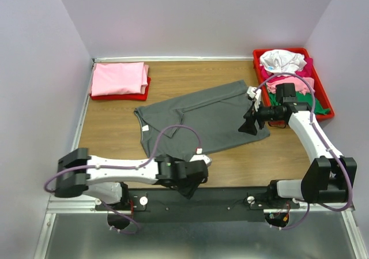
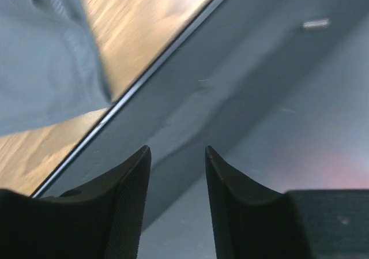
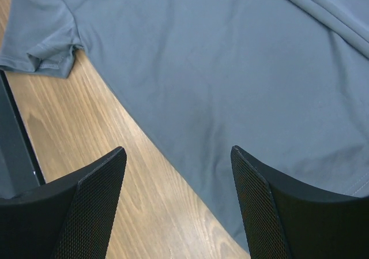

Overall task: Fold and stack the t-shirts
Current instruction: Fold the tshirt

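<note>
A large dark grey t-shirt lies spread flat on the middle of the wooden table, its white neck label at the left. My right gripper hovers open and empty over the shirt's right edge. In the right wrist view its gripper straddles the edge of the grey t-shirt, with a sleeve at the upper left. My left gripper is open and empty at the table's near edge, just off the shirt. In the left wrist view that gripper is beyond the edge, and the grey t-shirt is at the upper left.
A folded pink t-shirt lies on a red tray at the back left. A red tray at the back right holds crumpled white, pink, magenta and green shirts. A black rail runs along the near edge.
</note>
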Available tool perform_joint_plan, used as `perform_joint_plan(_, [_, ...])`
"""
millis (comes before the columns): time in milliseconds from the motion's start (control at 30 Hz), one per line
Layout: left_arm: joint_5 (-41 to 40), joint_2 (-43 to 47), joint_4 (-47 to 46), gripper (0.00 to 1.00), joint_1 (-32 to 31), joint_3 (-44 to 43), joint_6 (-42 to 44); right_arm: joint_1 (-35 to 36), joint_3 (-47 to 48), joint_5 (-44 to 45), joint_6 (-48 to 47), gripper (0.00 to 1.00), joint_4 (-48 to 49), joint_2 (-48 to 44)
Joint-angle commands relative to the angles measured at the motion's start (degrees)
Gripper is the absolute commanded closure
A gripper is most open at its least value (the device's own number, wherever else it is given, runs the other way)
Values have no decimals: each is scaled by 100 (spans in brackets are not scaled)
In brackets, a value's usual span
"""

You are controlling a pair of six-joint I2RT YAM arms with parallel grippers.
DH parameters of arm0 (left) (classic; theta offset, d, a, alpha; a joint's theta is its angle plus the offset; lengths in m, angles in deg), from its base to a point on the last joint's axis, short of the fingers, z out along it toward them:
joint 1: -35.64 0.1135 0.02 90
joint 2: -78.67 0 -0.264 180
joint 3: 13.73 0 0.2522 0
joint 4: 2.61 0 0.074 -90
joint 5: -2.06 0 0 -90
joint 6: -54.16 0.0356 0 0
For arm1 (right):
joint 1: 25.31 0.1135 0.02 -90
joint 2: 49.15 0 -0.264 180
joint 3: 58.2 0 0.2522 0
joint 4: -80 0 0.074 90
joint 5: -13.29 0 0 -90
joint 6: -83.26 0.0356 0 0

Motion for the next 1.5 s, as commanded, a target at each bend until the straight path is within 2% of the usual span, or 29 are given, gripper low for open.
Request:
perform_joint_plan(0, [-1182, -767, 382, 48, -167, -382, -238, -56, -102, 93, 99, 20, 110, 21])
perform_joint_plan(200, [-1851, -1585, 681, 48, -176, -997, -80, -47, -138, 58, 99, 20, 110, 74])
perform_joint_plan(533, [-1790, -2490, 698, 46, -149, -954, 105, -47, -182, -39, 99, 20, 101, 48])
perform_joint_plan(833, [-1984, -2597, 716, 46, 26, -972, 105, -56, -226, -153, 108, 20, 101, 21])
perform_joint_plan(1033, [-1598, -2588, 532, 52, 79, -691, 237, -47, -226, -162, 108, 20, 92, -14])
perform_joint_plan(1067, [-1545, -2562, 488, 58, 79, -603, 254, -56, -234, -162, 108, 20, 92, -23])
perform_joint_plan(1233, [-1360, -2500, 417, 64, 114, -462, 246, -47, -252, -215, 108, 20, 92, -49])
perform_joint_plan(1367, [-1368, -2447, 400, 74, 149, -453, 272, -170, -278, -215, 117, 20, 92, -102])
perform_joint_plan(1467, [-1439, -2403, 470, 75, 185, -470, 272, -170, -287, -232, 126, 20, 92, -119])
